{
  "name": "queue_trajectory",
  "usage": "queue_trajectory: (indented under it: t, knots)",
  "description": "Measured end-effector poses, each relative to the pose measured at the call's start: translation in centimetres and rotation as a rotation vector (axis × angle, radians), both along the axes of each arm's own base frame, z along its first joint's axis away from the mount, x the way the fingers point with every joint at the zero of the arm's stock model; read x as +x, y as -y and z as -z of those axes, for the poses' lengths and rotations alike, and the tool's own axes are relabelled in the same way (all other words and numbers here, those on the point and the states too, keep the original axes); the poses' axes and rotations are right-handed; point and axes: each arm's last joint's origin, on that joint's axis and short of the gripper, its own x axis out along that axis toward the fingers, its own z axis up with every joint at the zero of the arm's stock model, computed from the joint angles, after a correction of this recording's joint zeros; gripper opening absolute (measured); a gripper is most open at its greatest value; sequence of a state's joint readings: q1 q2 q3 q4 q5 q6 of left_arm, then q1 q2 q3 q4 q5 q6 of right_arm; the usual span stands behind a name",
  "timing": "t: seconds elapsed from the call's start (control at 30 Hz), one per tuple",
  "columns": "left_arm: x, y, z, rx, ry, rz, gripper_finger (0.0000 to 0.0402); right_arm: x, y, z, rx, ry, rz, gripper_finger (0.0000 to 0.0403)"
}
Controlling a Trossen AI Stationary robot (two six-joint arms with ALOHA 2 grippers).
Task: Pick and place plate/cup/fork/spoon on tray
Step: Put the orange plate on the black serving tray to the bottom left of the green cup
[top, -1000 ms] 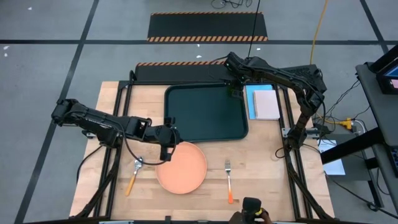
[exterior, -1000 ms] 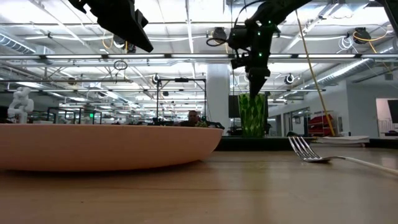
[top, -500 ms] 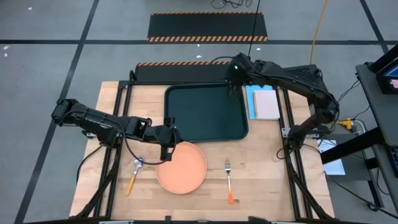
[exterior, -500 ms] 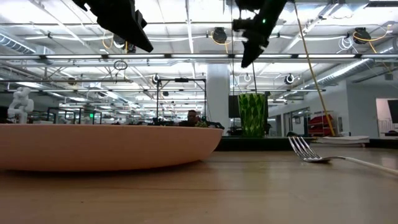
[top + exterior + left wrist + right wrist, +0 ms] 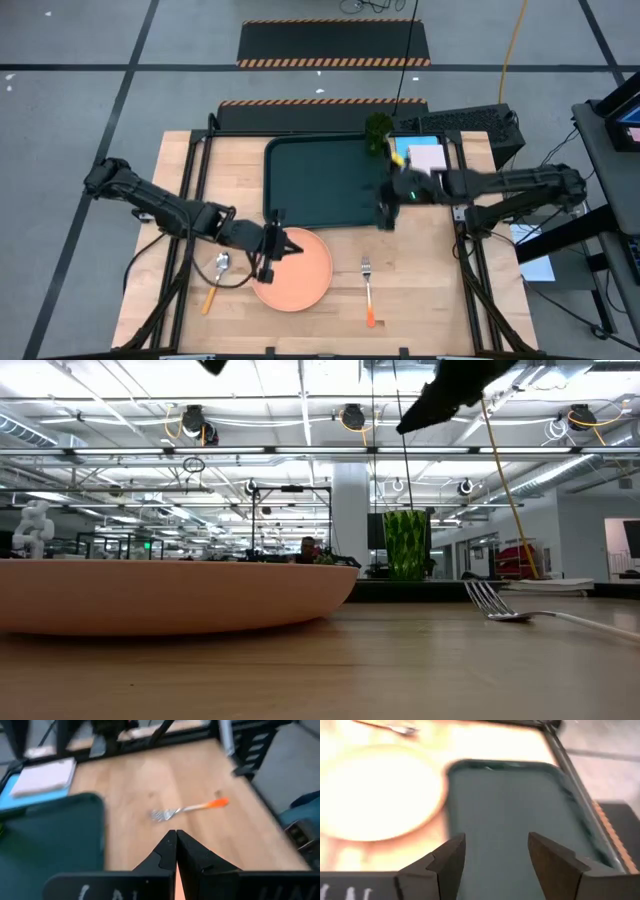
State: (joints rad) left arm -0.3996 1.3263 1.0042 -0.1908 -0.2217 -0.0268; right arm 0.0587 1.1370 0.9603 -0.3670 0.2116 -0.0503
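The salmon-orange plate lies flat on the table near the front, and fills the left of the low view. My left gripper hangs shut above the plate's left part. The green cup stands upright in the far right corner of the dark tray. My right gripper is open and empty above the tray's near right corner. The spoon lies left of the plate. The fork lies right of it.
A pink-and-blue notepad lies just right of the tray, near the cup. Bare wood lies between the tray's near edge and the fork. Black frame rails run along the table's left and right sides.
My right gripper has come away from the cup, risen, and swung toward the table's near edge along the tray's right side. The cup stays upright in the tray's far right corner. My left gripper has moved toward the near edge, over the plate.
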Motion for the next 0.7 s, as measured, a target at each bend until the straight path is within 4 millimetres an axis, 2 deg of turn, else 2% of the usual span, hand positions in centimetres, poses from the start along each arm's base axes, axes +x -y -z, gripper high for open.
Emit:
queue_trajectory:
  t: [0.17,0.23,0.43,0.57,0.7]
  knots:
    - [0.2,3.2,1.3,0.016,0.01,0.036,0.001,-0.8,-2.7,4.1,-0.012,0.032,-0.072,0.021]
    - [0.4,4.2,2.1,-0.008,-0.009,0.036,0.001,-1.0,-3.1,4.9,-0.037,0.027,-0.112,0.021]
    - [0.9,6.5,5.0,-0.06,-0.104,0.03,0.001,-1.2,-3.9,4.9,-0.017,0.04,-0.134,0.021]
    - [1.4,8.2,6.0,-0.059,-0.139,0.053,0.0012,-1.3,-4.1,4.9,-0.011,0.044,-0.139,0.021]
    - [2.2,9.9,6.8,-0.052,-0.163,0.092,0.0046,-1.3,-4.1,4.9,0.008,0.045,-0.133,0.021]
